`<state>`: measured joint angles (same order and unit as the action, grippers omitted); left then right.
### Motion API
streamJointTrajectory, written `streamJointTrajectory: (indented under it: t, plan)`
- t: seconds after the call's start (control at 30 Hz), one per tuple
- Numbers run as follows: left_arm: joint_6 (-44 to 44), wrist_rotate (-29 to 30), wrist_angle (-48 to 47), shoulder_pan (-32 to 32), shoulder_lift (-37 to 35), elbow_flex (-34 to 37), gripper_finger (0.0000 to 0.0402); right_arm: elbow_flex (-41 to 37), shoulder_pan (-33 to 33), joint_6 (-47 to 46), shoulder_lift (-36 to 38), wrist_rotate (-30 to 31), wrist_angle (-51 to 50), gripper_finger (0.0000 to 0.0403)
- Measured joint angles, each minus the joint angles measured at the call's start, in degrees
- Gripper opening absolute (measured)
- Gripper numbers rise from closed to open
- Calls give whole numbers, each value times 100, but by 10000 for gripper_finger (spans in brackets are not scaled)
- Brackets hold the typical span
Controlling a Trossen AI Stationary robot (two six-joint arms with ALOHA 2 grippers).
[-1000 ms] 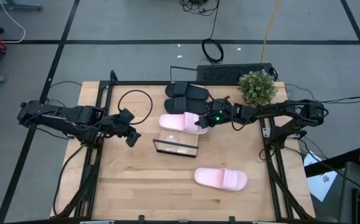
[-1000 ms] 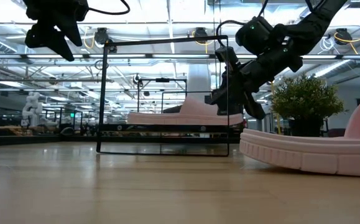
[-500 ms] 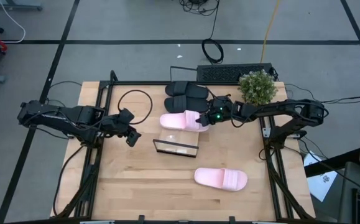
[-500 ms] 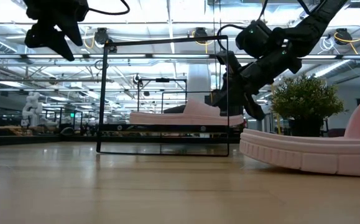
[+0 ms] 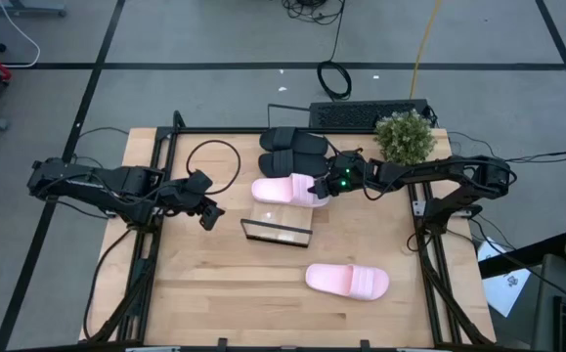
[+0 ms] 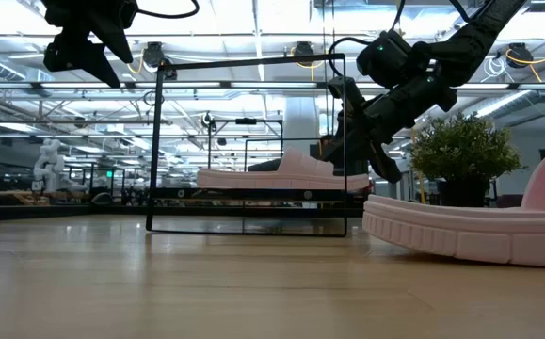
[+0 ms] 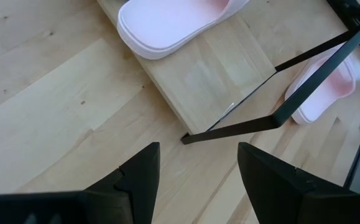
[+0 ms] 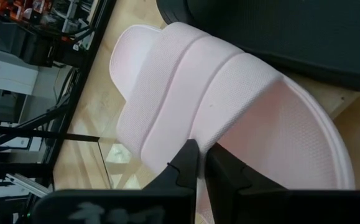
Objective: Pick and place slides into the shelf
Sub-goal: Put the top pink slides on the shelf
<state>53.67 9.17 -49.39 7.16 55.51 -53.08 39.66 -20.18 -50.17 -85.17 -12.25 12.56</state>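
Observation:
One pink slide (image 5: 284,191) lies sole-down on the shelf (image 5: 281,215), a light plank with a black frame (image 5: 275,232) at its near end. My right gripper (image 5: 317,187) (image 8: 203,163) is at this slide's toe end, shut on its strap. The second pink slide (image 5: 348,281) (image 6: 479,231) rests on the table near the front edge. The black pair (image 5: 297,154) lies side by side beyond the shelf. My left gripper (image 5: 207,214) (image 7: 198,152) hovers open to the left of the shelf, above the table. My right gripper holds the pink slide at the toe-side edge of its wide strap (image 8: 195,134), pinched between two nearly closed fingers (image 8: 184,163). The fingers come slanting down from the table's right, along the slide. The slide lies flat with its sole on the shelf plank (image 6: 253,193).
A potted plant (image 5: 405,137) stands at the far right corner beside a keyboard (image 5: 369,114). A black cable loop (image 5: 212,161) lies far left of the shelf. Bare tabletop stretches along the near edge left of the second pink slide.
My right gripper has moved slightly toward the far edge. The pink slide has stayed on the shelf.

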Motion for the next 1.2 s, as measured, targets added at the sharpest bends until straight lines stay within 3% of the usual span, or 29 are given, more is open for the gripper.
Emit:
streamJointTrajectory:
  t: [0.23,0.57,0.73,0.83,1.2]
  plan:
    - [-7,0,0,0,0,0,209,-9,-2,12,-2,-277,266,19]
    - [-68,2,-4,0,0,0,209,-9,-13,-5,-4,-284,246,99]
    - [-109,2,-4,2,0,0,209,-11,-82,-7,52,-635,349,124]
    - [-149,2,-7,0,-2,0,209,-17,-168,16,170,-909,316,130]
    - [-189,4,-9,1,-2,0,209,-13,-199,146,517,-907,61,128]
